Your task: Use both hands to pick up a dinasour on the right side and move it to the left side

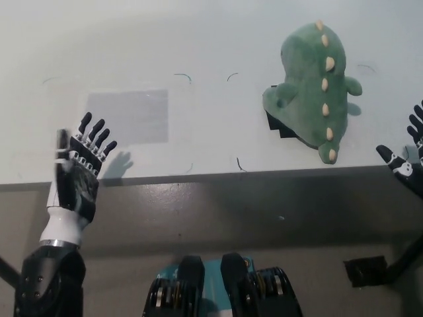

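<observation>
White table (198, 39) fills the upper half of the head view, with its front edge running across the middle and a dark floor (218, 211) below it. No containers anywhere on it. On the left part of the table is a grey rectangular patch (129, 115), flat and with nothing on it. The green plush dinosaur (317, 86) lies on the right side of the table, back up, with a row of cream spikes running down its length and its tail end pointing toward the table's front edge; something small and black shows under its left edge, can't tell what. A few thin dark curved marks (183, 77) are scattered on the table between patch and dinosaur; nothing solid stands in that stretch. Left hand (78, 173) is at lower left over the table's front edge, just below the grey patch, fingers spread and raised, holding nothing. Right hand (408, 155) is only partly in frame at the right edge, near the dinosaur's tail end but not touching it, fingers apart, empty.
</observation>
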